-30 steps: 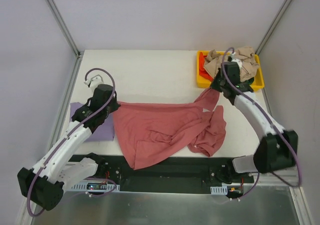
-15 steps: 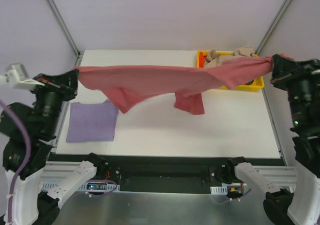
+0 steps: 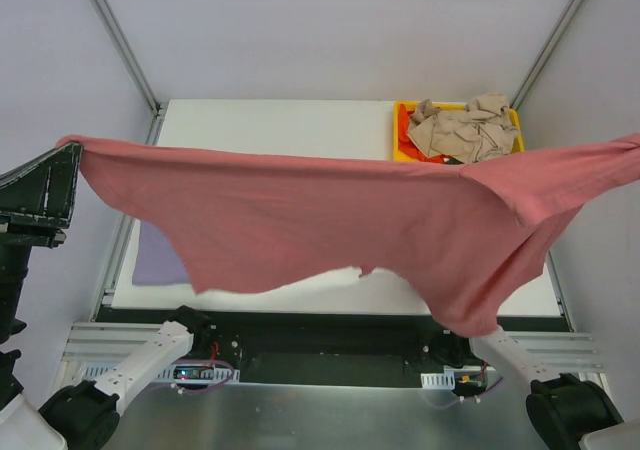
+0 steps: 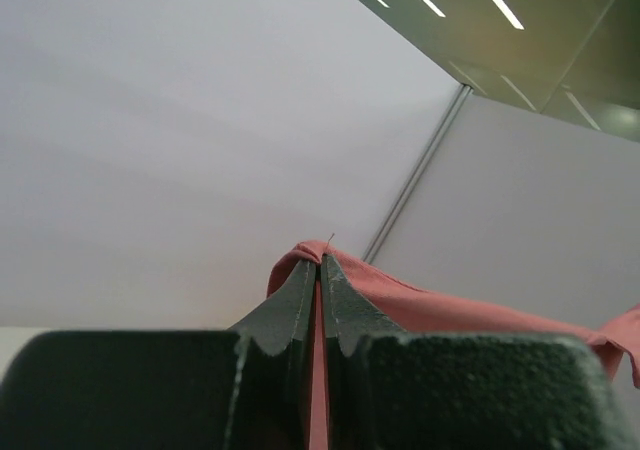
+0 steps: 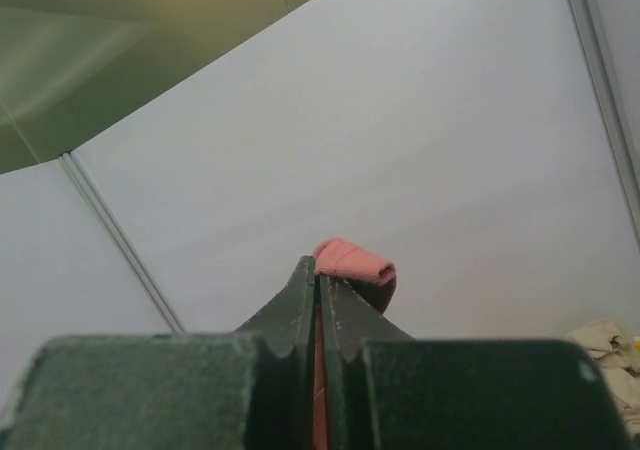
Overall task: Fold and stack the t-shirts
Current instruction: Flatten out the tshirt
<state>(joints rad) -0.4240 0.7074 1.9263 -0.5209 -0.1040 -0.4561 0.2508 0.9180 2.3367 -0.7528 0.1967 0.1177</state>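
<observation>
Arms lifted high over a white table (image 3: 280,135), with one shirt stretched between them.

At the far left, your left gripper (image 3: 70,150) is pinched tight on one corner of the large dusty red-pink cloth t-shirt (image 3: 330,220). Its wrist camera shows the two dark fingers (image 4: 300,290) pressed together with a sliver of pink cloth between them and a bunched corner above the tips.

Below that corner, on the left side of the table, a lavender t-shirt (image 3: 155,262) lies flat, partly hidden behind the hanging cloth.

Across the middle, the pink shirt hangs like a banner, top edge nearly taut and lower hem drooping, deepest toward the right. Holding it up and apart this way probably lets its weight pull out the wrinkles before you lay it flat for folding.

At the back right, a yellow plastic tray (image 3: 397,152) holds crumpled beige t-shirts (image 3: 462,130) and a strip of red cloth (image 3: 404,123), presumably waiting their turn.

At the far right, the shirt runs out of the overhead view. Your right gripper (image 5: 318,270) is clamped on a rolled pink corner.
</observation>
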